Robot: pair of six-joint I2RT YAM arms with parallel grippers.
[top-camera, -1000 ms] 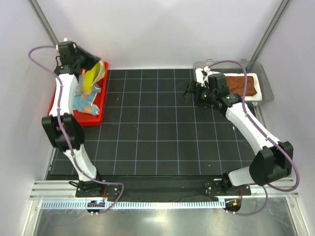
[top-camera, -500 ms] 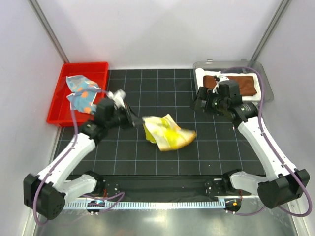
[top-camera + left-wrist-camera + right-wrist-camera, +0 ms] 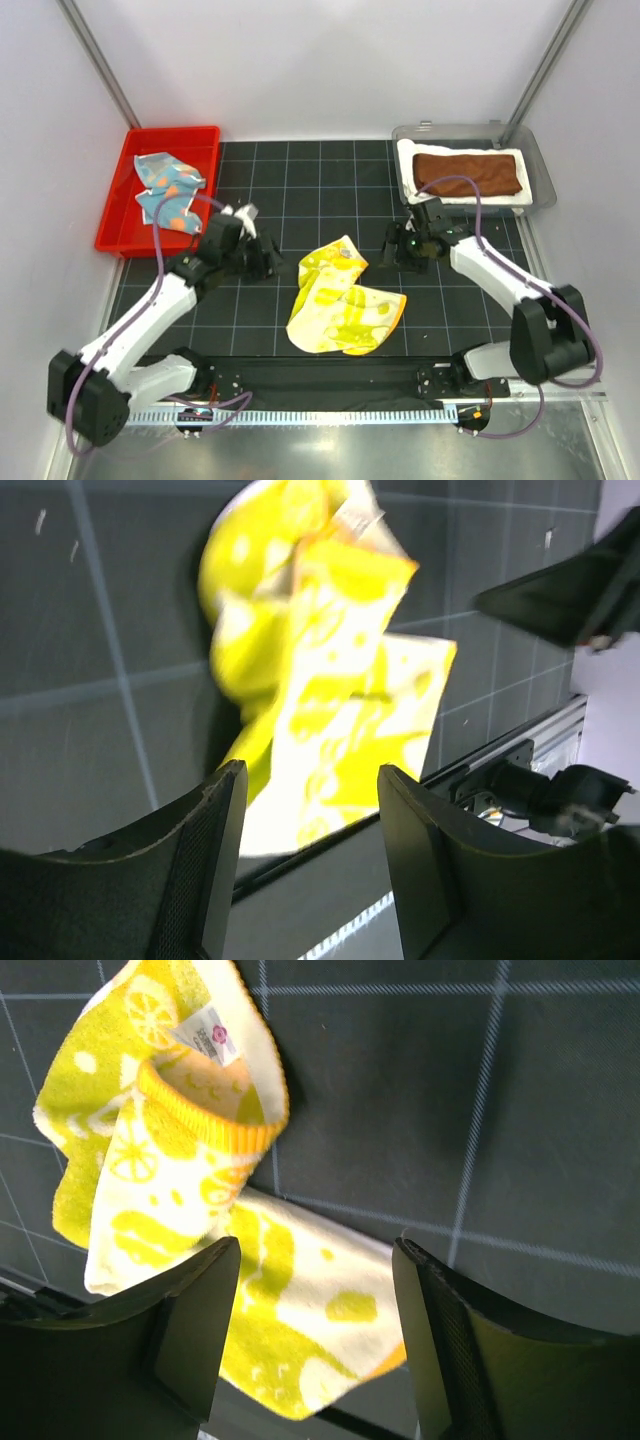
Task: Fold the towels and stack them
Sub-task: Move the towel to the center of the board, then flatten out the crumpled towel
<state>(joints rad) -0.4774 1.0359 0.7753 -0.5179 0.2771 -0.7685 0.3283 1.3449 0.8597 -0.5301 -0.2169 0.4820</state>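
Note:
The yellow towel (image 3: 342, 305) with green print lies crumpled and partly spread on the black mat, free of both grippers. My left gripper (image 3: 268, 264) hovers just left of it, open and empty; its wrist view shows the yellow towel (image 3: 320, 670) beyond the gripper (image 3: 310, 820). My right gripper (image 3: 391, 250) is open, low by the towel's upper right; the yellow towel (image 3: 170, 1160) lies under and beyond the gripper (image 3: 315, 1300). The light blue towel (image 3: 165, 188) with orange spots is bunched in the red bin (image 3: 205, 140). The rust-brown towel (image 3: 468, 172) lies folded on the white towel (image 3: 462, 198).
The clear bin (image 3: 540, 170) holding the folded brown and white towels stands at the back right. The red bin is at the back left, on the corner of the gridded mat (image 3: 300, 190). An aluminium rail (image 3: 330, 412) runs along the near edge.
The left arm swung the yellow towel from the red bin to the mat's middle and let go of it. The right arm dropped from the clear bin to the towel's right.

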